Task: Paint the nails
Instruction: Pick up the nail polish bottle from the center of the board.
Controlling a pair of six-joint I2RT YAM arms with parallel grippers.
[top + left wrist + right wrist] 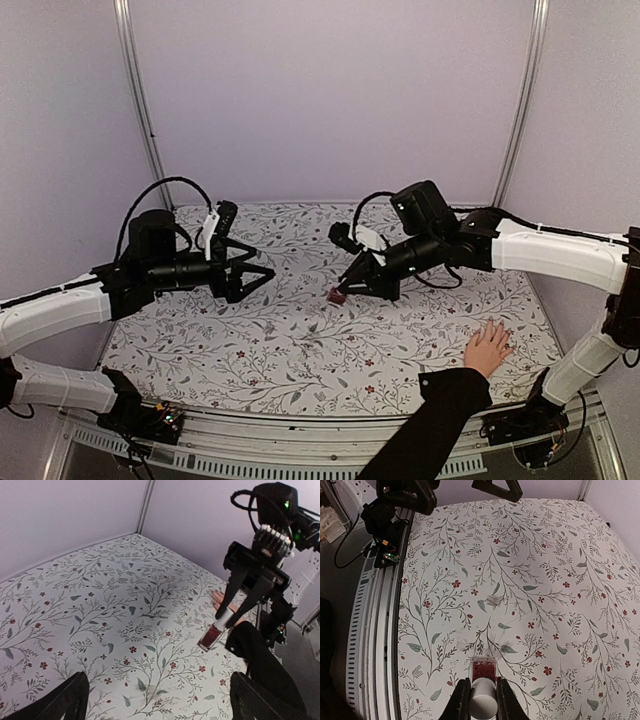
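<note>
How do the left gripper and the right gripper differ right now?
The left gripper is open and empty; the right gripper is shut on the white cap of a small dark-red bottle. The left gripper lies about level; the right gripper slants downward. Both are black and above the floral cloth.

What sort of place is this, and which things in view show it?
Probably a robot lab booth: plain walls with metal posts, two arms bolted to a rail by a cloth-covered table, the right gripper holding a bottle near a person's hand.
</note>
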